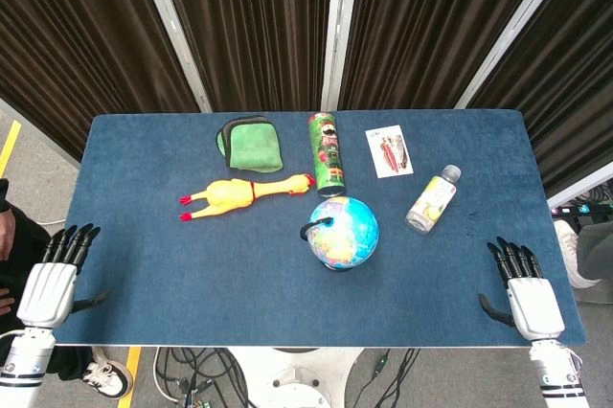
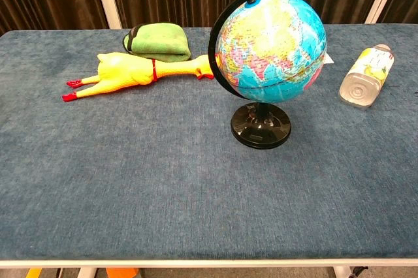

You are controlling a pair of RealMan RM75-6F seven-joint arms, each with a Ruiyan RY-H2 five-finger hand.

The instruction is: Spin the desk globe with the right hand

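Note:
The desk globe [image 1: 344,231] stands upright near the middle of the blue table, blue and multicoloured on a black arc and round black base [image 2: 260,125]; in the chest view the globe [image 2: 272,47] fills the centre right. My right hand [image 1: 522,288] lies flat at the table's front right corner, fingers straight and apart, holding nothing, well to the right of the globe. At the front left edge my left hand [image 1: 53,276] rests the same way, empty. Neither hand appears in the chest view.
A yellow rubber chicken [image 1: 244,192] lies left of the globe, a folded green cloth [image 1: 250,143] behind it. A green can [image 1: 329,153] lies just behind the globe. A card [image 1: 389,151] and a lying plastic bottle [image 1: 433,199] sit to the right.

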